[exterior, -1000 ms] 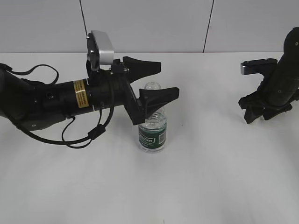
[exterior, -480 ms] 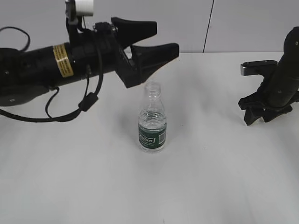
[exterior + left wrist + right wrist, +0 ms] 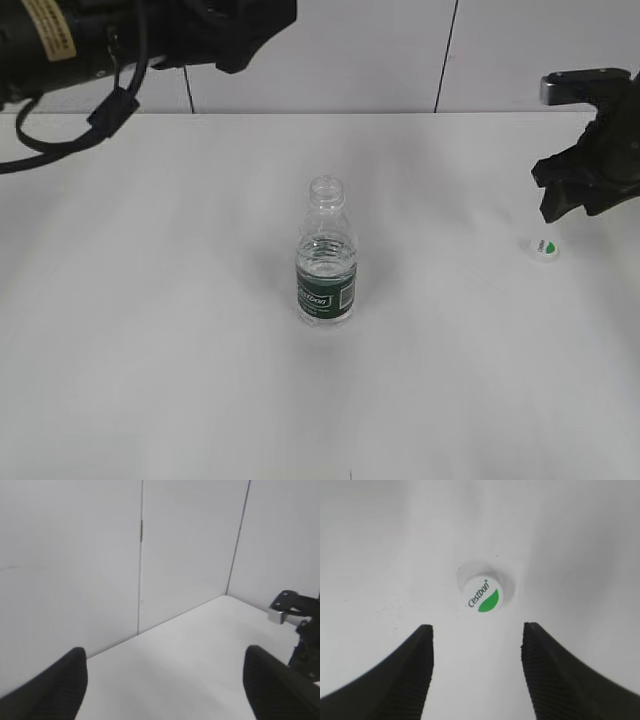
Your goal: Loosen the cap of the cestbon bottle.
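1. The black left end effector [image 3: 165,680] has risen from beside the clear plastic green-labelled water bottle [image 3: 326,255] toward the upper left.
2. The black right end effector [image 3: 476,667] has lifted, uncovering the small round white green-marked cap [image 3: 543,247] on the white worktop [image 3: 200,380].

White cap [image 3: 483,594] (green leaf mark); clear bottle [image 3: 326,256], dark green label.

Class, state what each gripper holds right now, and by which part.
Nothing is held. The right gripper is open above the small white screw cap lying on the table; the left gripper is open and empty.
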Robot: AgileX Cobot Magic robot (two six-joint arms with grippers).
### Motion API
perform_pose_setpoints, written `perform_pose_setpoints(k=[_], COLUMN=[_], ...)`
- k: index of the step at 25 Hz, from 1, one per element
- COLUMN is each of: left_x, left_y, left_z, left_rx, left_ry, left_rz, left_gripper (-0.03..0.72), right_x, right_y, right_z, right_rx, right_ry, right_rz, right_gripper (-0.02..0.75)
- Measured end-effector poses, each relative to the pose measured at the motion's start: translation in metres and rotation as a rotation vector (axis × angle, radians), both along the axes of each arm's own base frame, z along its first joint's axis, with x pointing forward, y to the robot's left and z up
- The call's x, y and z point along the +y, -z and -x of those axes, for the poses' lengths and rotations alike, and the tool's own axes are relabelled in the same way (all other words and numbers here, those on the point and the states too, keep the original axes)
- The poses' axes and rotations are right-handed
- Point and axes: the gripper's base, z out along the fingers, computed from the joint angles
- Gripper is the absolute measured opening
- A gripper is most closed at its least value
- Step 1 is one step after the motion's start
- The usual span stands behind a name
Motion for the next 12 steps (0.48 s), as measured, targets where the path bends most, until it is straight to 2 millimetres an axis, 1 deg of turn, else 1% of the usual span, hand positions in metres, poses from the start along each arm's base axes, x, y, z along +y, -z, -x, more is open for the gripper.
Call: perform_pose_setpoints(k=[4,8,12], left_x=[0.013,0.029,0.042], left_y=[-0.009,-0.013,-0.020], left_z=[0.005,0.010,0.011], left_rx=[0.053,0.150,0.264], left_ry=[-0.111,-0.250,-0.378], left_rz=[-0.057,-0.126,-0.144], left_gripper=[0.579,0.579,0.579], right_x=[0.000,-0.001,0.000], right_y=[-0.024,-0.046,-0.059], right_z=[0.009,0.019,0.031], right_rx=[-0.016,-0.022,0.020], right_ry=[-0.003,-0.001,0.005], right_rz=[-0.005,-0.012,-0.020], right_gripper=[0.426,0.426,0.426])
